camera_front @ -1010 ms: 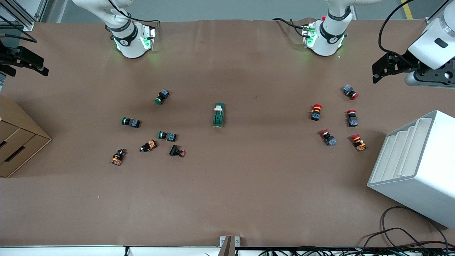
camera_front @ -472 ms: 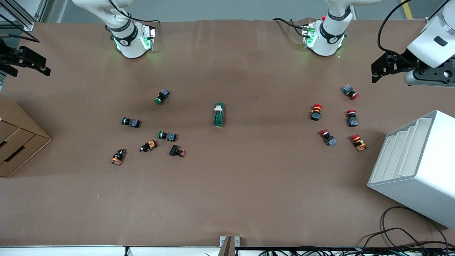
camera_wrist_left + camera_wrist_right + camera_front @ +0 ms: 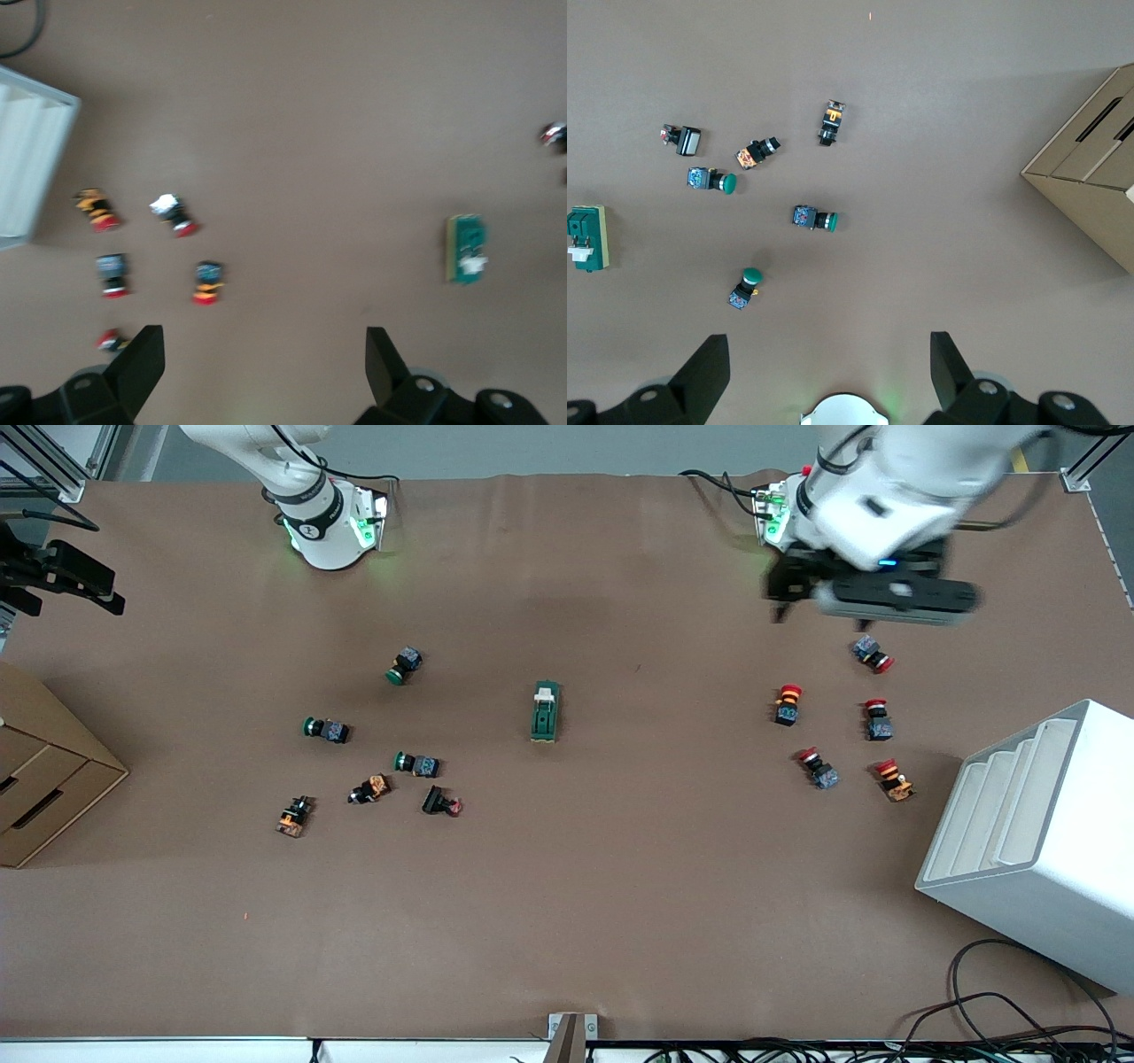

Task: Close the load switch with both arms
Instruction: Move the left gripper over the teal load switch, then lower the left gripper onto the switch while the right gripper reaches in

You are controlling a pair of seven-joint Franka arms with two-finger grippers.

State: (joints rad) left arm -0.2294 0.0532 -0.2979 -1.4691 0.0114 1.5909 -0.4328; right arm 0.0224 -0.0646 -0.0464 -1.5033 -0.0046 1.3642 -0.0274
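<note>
The load switch (image 3: 545, 711), a dark green block with a white lever, lies at the middle of the brown table. It also shows in the left wrist view (image 3: 467, 249) and the right wrist view (image 3: 586, 237). My left gripper (image 3: 784, 602) hangs open and empty in the air, over the table between its own base and the red push-buttons. Its fingers stand wide apart in the left wrist view (image 3: 266, 354). My right gripper (image 3: 75, 607) waits open and empty over the table's edge at the right arm's end, and its own view (image 3: 830, 354) shows it open too.
Several green and orange push-buttons (image 3: 416, 764) lie toward the right arm's end. Several red push-buttons (image 3: 788, 703) lie toward the left arm's end. A cardboard box (image 3: 44, 771) stands at the right arm's end. A white rack (image 3: 1036, 841) stands at the left arm's end.
My left arm has swung from the table's edge at its own end toward the middle, now over the spot near its base. The right arm has barely moved. The load switch is unmoved.
</note>
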